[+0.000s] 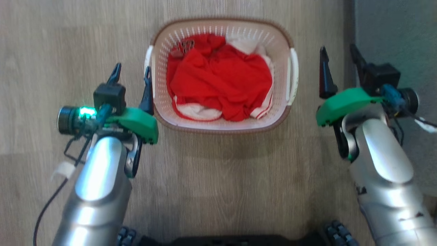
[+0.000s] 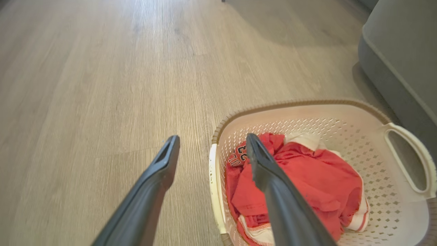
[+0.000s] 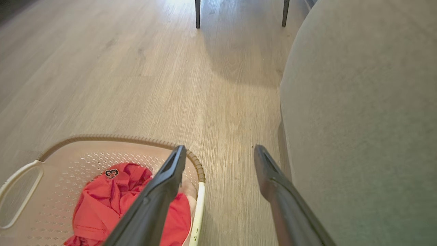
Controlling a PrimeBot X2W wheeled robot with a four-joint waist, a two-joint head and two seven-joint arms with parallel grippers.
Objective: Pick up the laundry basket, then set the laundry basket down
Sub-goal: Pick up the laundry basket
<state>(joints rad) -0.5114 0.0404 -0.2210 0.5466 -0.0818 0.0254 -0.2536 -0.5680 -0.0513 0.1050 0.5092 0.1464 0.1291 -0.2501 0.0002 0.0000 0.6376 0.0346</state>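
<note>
- Cream-white perforated plastic with a brown woven-look rim: the laundry basket (image 1: 218, 129) stands on the wood-grain floor (image 1: 68, 34), between the two grippers.
- Left gripper (image 1: 132, 67): jaws spread wide, nothing held.
- Left gripper, inner finger (image 1: 147, 89): just beside the basket's left handle (image 1: 149, 61). In the left wrist view that handle's edge lies in the gap between the two fingers. Whether there is contact cannot be told.
- Left gripper, outer finger: over bare floor, away from the basket.
- Right gripper (image 1: 337, 48): jaws spread wide, nothing held.
- Right gripper, inner finger (image 1: 326, 75): near the basket's right handle (image 1: 294, 78) but apart from it, with a strip of floor showing between them.
- Right gripper, outer finger: close beside a grey upholstered furniture piece (image 3: 368, 119) on the side away from the basket.
- Basket contents: a crumpled red garment (image 1: 222, 78) with dark numerals, lying over a white garment (image 1: 254, 46) with red trim.
- Beyond the right gripper's fingertips: two dark furniture legs (image 3: 197, 13) stand on the floor, well apart from the basket.
</note>
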